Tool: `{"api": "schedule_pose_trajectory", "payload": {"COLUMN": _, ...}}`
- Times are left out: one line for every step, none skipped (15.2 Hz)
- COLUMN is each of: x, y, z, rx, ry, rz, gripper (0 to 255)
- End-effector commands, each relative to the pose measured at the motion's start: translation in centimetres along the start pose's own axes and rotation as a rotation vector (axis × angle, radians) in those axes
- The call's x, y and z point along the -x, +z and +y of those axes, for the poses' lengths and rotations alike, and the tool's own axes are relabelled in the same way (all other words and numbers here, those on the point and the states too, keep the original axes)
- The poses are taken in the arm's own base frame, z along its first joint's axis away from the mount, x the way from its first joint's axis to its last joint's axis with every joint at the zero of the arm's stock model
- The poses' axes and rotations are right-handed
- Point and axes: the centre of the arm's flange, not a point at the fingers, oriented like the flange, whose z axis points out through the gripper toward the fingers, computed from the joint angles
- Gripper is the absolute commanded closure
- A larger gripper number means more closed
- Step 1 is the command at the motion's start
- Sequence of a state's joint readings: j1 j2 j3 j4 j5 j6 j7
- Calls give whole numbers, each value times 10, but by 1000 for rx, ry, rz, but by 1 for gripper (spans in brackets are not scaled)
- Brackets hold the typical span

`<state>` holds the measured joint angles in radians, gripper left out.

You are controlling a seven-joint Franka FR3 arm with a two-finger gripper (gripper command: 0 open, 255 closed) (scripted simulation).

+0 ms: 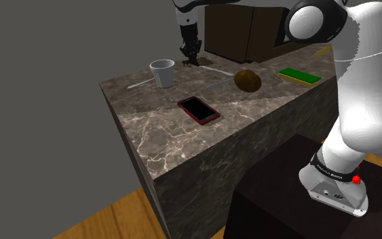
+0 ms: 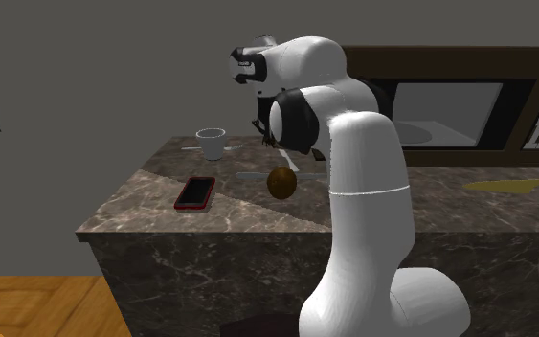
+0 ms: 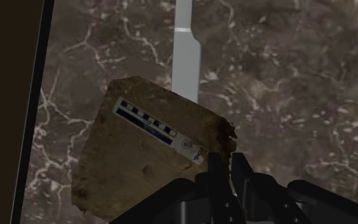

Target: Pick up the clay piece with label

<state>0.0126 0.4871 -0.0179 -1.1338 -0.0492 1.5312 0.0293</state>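
at the shoulder view's left, on the marble counter (image 1: 264, 98): a thin grey utensil (image 1: 140, 84), lying flat, well clear of the work. next, a pale cup (image 1: 163, 73), upright, near the action but untouched. then the gripper (image 1: 191, 57), pointed straight down at the counter's far edge, right over the clay piece (image 3: 139, 159): brown, rough, slab-like, lying on the marble with its white, blue-barred label (image 3: 155, 126) facing up. from the wrist view: fingers (image 3: 214, 175) set close together at the slab's ragged corner, apparently pinching that corner rather than spanning the body, probably because the slab is too broad for the jaws. beyond the slab, a flat grey blade (image 3: 186, 57), one end hidden behind the clay. a thin hold by the look of it, likely to twist on lifting. further right, nearer the camera, a red-edged phone (image 1: 198, 109); then a brown round lump (image 1: 247, 81) and a green sponge (image 1: 299, 76), all well apart from the clay and out of the way.
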Motion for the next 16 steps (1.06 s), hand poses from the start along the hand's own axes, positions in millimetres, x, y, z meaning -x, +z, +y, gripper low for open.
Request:
{"api": "schedule_pose_trajectory", "payload": {"x": 0, "y": -7, "z": 0, "rx": 0, "ry": 0, "rz": -1, "gripper": 255}}
{"api": "schedule_pose_trajectory", "payload": {"x": 1, "y": -13, "z": 1, "rx": 0, "ry": 0, "rz": -1, "gripper": 255}}
{"api": "schedule_pose_trajectory", "payload": {"x": 1, "y": -18, "z": 1, "rx": 0, "ry": 0, "rz": -1, "gripper": 255}}
{"api": "schedule_pose_trajectory", "payload": {"x": 2, "y": -23, "z": 1, "rx": 0, "ry": 0, "rz": -1, "gripper": 255}}
{"api": "schedule_pose_trajectory", "payload": {"x": 2, "y": -28, "z": 2, "rx": 0, "ry": 0, "rz": -1, "gripper": 255}}
{"api": "schedule_pose_trajectory", "payload": {"x": 3, "y": -34, "z": 2, "rx": 0, "ry": 0, "rz": -1, "gripper": 255}}
{"api": "schedule_pose_trajectory", "payload": {"x": 3, "y": -39, "z": 2, "rx": 0, "ry": 0, "rz": -1, "gripper": 255}}
{"api": "schedule_pose_trajectory", "payload": {"x": 4, "y": -44, "z": 3, "rx": 0, "ry": 0, "rz": -1, "gripper": 255}}
{"api": "schedule_pose_trajectory", "payload": {"x": 4, "y": -49, "z": 3, "rx": 0, "ry": 0, "rz": -1, "gripper": 255}}
{"api": "schedule_pose_trajectory", "payload": {"x": 5, "y": -55, "z": 3, "rx": 0, "ry": 0, "rz": -1, "gripper": 255}}
{"api": "schedule_pose_trajectory", "payload": {"x": 5, "y": -60, "z": 4, "rx": 0, "ry": 0, "rz": -1, "gripper": 255}}
{"api": "schedule_pose_trajectory", "payload": {"x": 6, "y": -65, "z": 4, "rx": 0, "ry": 0, "rz": -1, "gripper": 255}}
{"api": "schedule_pose_trajectory", "payload": {"x": 6, "y": -70, "z": 4, "rx": 0, "ry": 0, "rz": -1, "gripper": 255}}
{"api": "schedule_pose_trajectory", "payload": {"x": 7, "y": -76, "z": 4, "rx": 0, "ry": 0, "rz": -1, "gripper": 255}}
{"api": "schedule_pose_trajectory", "payload": {"x": 7, "y": -76, "z": 5, "rx": 0, "ry": 0, "rz": -1, "gripper": 255}}
{"api": "schedule_pose_trajectory", "payload": {"x": 7, "y": -76, "z": 5, "rx": 0, "ry": 0, "rz": -1, "gripper": 255}}
